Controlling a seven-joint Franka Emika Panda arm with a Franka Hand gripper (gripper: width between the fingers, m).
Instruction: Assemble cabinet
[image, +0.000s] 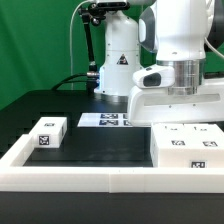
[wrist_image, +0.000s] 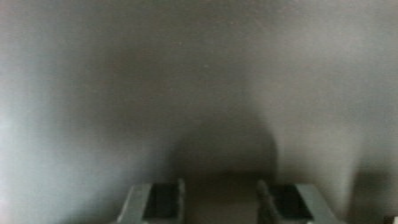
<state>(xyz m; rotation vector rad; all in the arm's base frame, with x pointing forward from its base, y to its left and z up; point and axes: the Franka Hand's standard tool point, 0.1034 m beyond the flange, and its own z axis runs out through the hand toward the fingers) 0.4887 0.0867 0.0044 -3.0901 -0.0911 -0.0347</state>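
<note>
Wrist view first: the gripper (wrist_image: 221, 203) is open. Its two fingers (wrist_image: 164, 200) stand apart with a gap, and only a blurred pale surface fills the picture, very close up. I can make out nothing pinched between them.

In the exterior view, the arm (image: 182, 40) drops straight down on the exterior view's right, and the gripper housing sits just above the big white cabinet body (image: 190, 150). The fingertips are hidden behind that block. The block rests on the black table (image: 100, 150), with tags on its front face. A small white tagged part (image: 46, 133) lies well apart on the exterior view's left. The marker board (image: 105, 120) lies at the back, between them.
</note>
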